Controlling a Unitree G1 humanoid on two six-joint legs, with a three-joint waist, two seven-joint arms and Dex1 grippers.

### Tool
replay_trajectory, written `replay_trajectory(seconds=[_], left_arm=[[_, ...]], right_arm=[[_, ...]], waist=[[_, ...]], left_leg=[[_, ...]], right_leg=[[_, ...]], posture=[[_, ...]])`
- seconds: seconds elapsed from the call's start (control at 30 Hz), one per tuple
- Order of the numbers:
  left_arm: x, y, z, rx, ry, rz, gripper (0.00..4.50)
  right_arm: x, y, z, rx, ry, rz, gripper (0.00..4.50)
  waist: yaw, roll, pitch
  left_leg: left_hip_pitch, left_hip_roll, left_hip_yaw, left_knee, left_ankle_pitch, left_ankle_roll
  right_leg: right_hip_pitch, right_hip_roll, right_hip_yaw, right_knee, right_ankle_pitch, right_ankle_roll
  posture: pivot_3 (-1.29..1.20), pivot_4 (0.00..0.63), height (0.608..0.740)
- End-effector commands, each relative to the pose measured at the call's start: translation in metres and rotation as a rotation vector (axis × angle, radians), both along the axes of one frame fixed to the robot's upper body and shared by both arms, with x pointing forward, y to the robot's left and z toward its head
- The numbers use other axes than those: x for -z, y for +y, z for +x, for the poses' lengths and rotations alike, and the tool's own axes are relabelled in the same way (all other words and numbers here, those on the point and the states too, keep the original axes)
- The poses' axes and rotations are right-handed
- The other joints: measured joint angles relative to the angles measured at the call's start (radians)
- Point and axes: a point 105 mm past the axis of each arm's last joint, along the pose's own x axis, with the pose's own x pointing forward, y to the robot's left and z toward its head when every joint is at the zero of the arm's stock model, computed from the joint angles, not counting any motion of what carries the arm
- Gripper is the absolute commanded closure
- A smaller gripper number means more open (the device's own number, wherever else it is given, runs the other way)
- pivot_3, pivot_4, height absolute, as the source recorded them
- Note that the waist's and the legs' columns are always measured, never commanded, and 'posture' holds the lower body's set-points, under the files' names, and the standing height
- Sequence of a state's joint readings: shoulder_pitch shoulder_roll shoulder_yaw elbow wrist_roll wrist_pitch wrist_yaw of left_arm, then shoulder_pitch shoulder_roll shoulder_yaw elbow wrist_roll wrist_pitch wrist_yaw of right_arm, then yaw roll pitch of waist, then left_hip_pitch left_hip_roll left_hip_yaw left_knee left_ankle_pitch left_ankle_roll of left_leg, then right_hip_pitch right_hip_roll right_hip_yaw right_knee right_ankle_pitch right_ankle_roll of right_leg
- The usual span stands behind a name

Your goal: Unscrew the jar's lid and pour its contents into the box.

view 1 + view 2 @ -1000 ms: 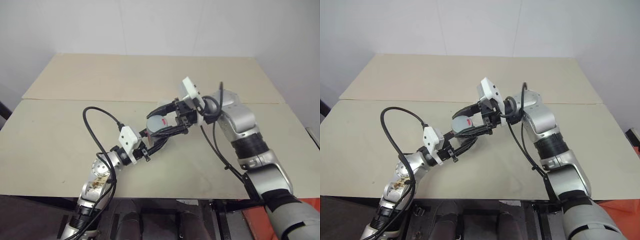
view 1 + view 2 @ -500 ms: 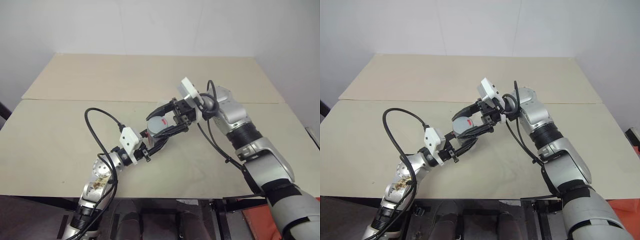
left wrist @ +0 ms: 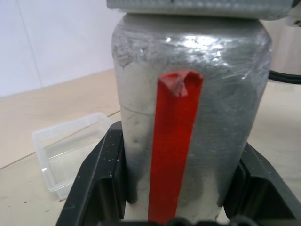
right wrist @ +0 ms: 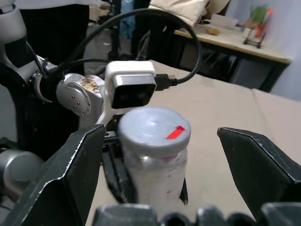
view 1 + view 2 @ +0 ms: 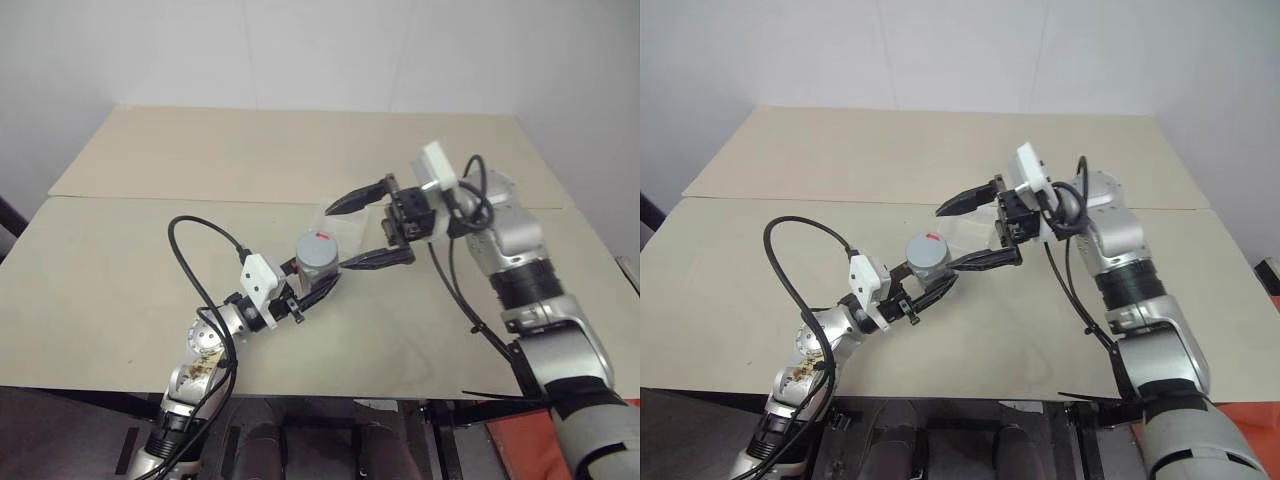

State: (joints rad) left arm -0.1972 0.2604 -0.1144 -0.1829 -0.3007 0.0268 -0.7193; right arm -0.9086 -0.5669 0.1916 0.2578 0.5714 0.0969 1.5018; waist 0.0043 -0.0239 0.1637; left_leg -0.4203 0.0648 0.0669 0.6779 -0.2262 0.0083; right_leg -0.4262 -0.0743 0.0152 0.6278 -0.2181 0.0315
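Table (image 5: 150, 270) carries only the box (image 5: 343, 222), which lies beyond the left tool (image 5: 318, 287) and under the open span of the right tool (image 5: 368, 230), part hidden by it. The left tool is clamped tight on the lower body of the jar (image 5: 316, 263) and holds it upright above the table. The right tool stands wide open with nothing in it, one finger on each side of the lid (image 5: 318, 246) and clear of it.

Unscrewing is the step in hand, and by my reading it is mid-way: the lid sits on the jar, so pouring cannot begin. The next move likely calls for the right tool to close squarely on the lid's rim, turn it, and repeat until it lifts free, while the left tool keeps the jar from spinning.

The right wrist view looks straight at the lid's top with its red mark (image 4: 175, 133) and shows open air between each finger and the rim. The left wrist view shows what the head views cannot: a red strip (image 3: 174, 141) running up the jar's side, both fingers pressed against the jar wall, and the box lying open and empty.
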Motion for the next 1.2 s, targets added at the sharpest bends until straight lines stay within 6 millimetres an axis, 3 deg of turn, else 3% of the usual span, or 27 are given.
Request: replay_trajectory(seconds=[0.03,0.2,0.43,0.83,1.2], left_arm=[[-0.009,0.000,-0.002,0.005,-0.036,-0.020,2.33],[-0.006,0.000,0.001,-0.011,-0.029,-0.005,2.33],[-0.008,-0.001,0.001,-0.005,-0.033,-0.001,2.33],[-0.005,-0.001,0.003,-0.013,-0.026,0.010,2.33],[-0.007,-0.002,0.000,-0.005,-0.032,-0.001,2.33]], right_arm=[[-0.014,0.000,-0.012,0.087,-0.060,0.043,0.07],[-0.010,0.020,-0.020,0.284,-0.059,0.113,0.07],[-0.007,0.037,-0.022,0.428,-0.047,0.192,0.07],[-0.001,0.049,-0.032,0.382,0.041,0.190,0.07],[0.011,0.043,-0.015,0.470,0.074,0.165,0.07]], waist=[[0.002,0.000,0.000],[-0.003,0.000,0.000],[-0.002,0.000,0.000],[-0.002,0.000,0.000],[-0.003,0.000,0.000]], left_leg=[[0.000,0.000,0.000,0.000,0.000,0.000],[0.000,0.000,0.000,0.000,0.000,0.000],[0.000,0.000,0.000,0.001,0.000,0.000],[0.000,0.000,0.000,0.001,0.000,0.000],[0.000,0.000,0.000,0.001,0.000,0.000]], right_leg=[[0.000,0.000,0.000,0.000,0.000,0.000],[-0.001,0.000,0.000,0.001,0.000,0.000],[0.000,0.000,0.000,0.001,0.000,0.000],[0.000,0.000,0.000,0.001,0.000,0.000],[0.000,0.000,0.000,0.001,0.000,0.000]], posture=[[0.00,0.150,0.740],[0.00,0.150,0.740],[0.00,0.150,0.740],[0.00,0.150,0.740],[0.00,0.150,0.740]])
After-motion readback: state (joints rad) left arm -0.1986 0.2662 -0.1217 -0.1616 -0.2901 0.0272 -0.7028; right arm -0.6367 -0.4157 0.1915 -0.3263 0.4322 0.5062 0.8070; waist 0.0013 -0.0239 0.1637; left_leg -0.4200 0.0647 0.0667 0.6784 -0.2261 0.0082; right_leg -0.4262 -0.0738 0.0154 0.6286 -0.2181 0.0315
